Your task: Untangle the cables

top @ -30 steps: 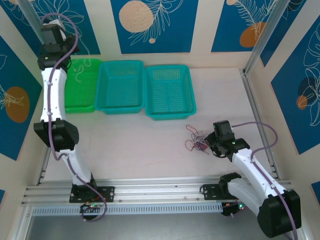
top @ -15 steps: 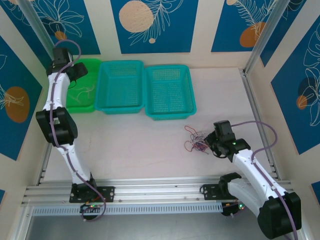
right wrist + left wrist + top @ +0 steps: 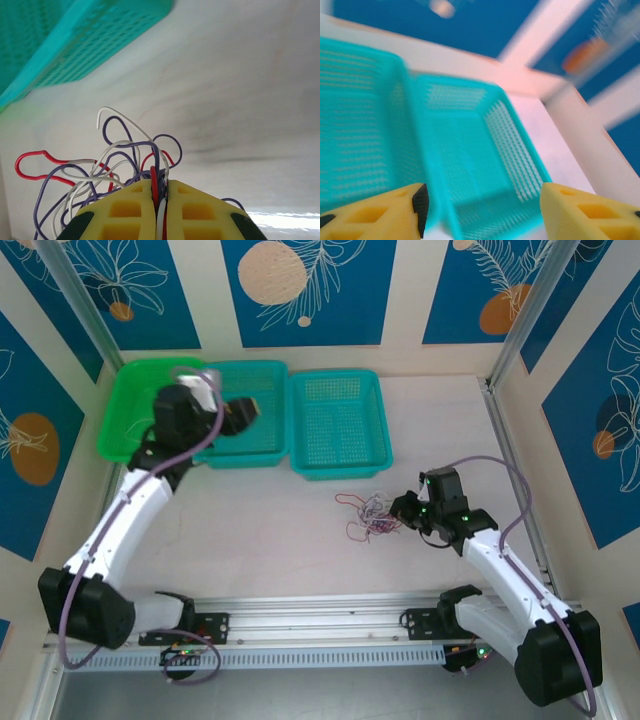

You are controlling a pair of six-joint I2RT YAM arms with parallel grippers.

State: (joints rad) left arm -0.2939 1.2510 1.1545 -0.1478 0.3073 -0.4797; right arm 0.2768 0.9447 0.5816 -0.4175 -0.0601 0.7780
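Cables (image 3: pixel 368 518) lay tangled on the bench (image 3: pixel 260 530), trailing left from the right pincer (image 3: pixel 403 508), which pinched several strands; the left pincer (image 3: pixel 250 408), spread, hung well apart over the middle teal basket.

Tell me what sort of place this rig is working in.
Likely a robot lab test cell: blue printed panels wall in the table, an aluminium rail runs along its near edge, and plastic baskets sit near the tangled cables.
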